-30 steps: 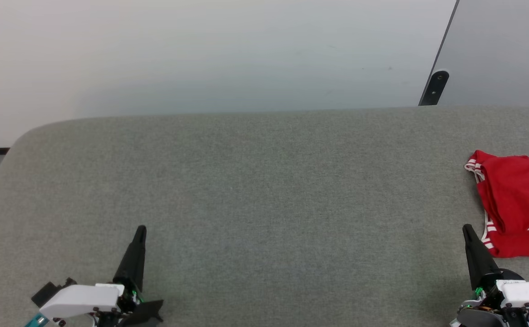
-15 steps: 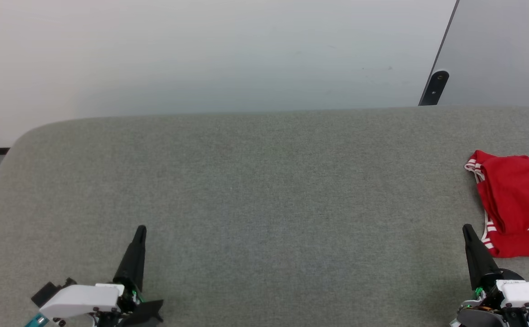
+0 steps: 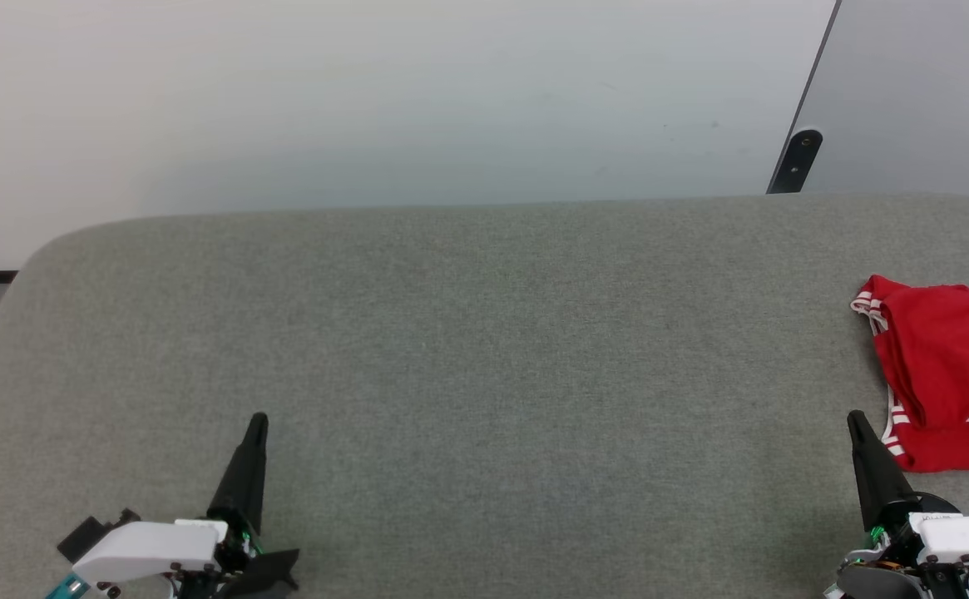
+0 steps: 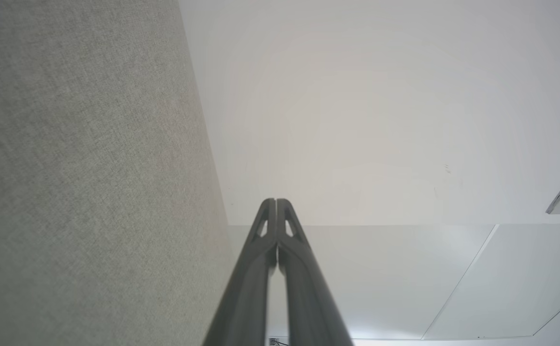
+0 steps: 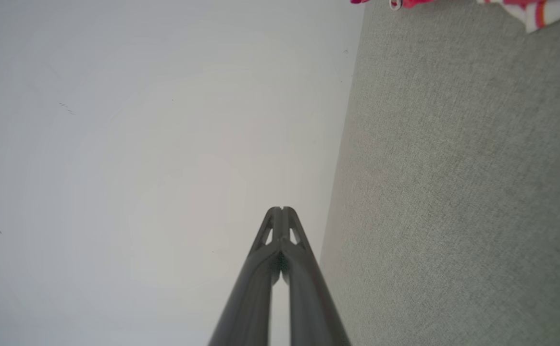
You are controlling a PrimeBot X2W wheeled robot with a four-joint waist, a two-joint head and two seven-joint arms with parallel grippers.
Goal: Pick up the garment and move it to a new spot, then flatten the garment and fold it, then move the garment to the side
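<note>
The garment (image 3: 950,374) is a red folded bundle with white striped trim, lying at the right edge of the grey felt table (image 3: 484,349) and cut off by the head view's border. A sliver of the garment (image 5: 539,7) peeks in at the top of the right wrist view. My right gripper (image 3: 853,418) rests at the lower right, shut and empty, its tip just left of the garment's near corner. Its fingertips (image 5: 282,210) press together. My left gripper (image 3: 258,420) sits at the lower left, shut on nothing, with fingertips (image 4: 276,202) touching.
A white wall (image 3: 368,100) rises behind the table's far edge. A grey panel with a dark bracket (image 3: 800,158) stands at the back right. The table's rounded left corner (image 3: 43,249) drops off toward a dark floor strip.
</note>
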